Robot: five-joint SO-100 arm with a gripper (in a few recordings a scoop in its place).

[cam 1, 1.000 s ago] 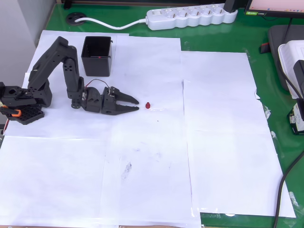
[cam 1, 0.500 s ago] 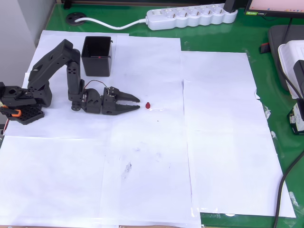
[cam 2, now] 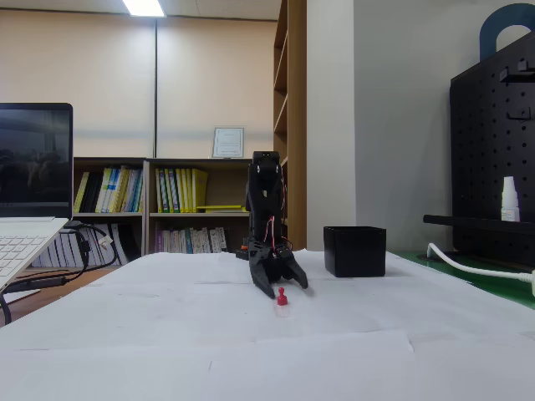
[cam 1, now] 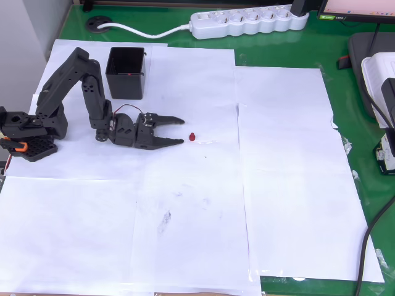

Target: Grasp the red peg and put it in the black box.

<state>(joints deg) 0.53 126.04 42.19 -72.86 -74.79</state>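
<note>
The tiny red peg [cam 1: 192, 136] lies on the white paper, also seen standing as a small red knob [cam 2: 282, 297] in the fixed view. My black gripper [cam 1: 181, 131] lies low over the paper just left of the peg in the overhead view, fingers spread open and pointing at it, a short gap away. In the fixed view the gripper [cam 2: 282, 287] hangs right behind the peg. The black box [cam 1: 126, 73] stands open-topped behind the arm, with a small red mark on its rim; it also shows at the right [cam 2: 355, 251] in the fixed view.
White paper sheets [cam 1: 185, 203] cover a green table. A white power strip [cam 1: 247, 20] and its cable lie at the far edge. The arm's base [cam 1: 24, 132] sits at the left. A laptop [cam 2: 29, 217] stands at the left of the fixed view.
The gripper's fingers have spread wider and its tips have crept slightly right toward the peg. The peg and box have not moved.
</note>
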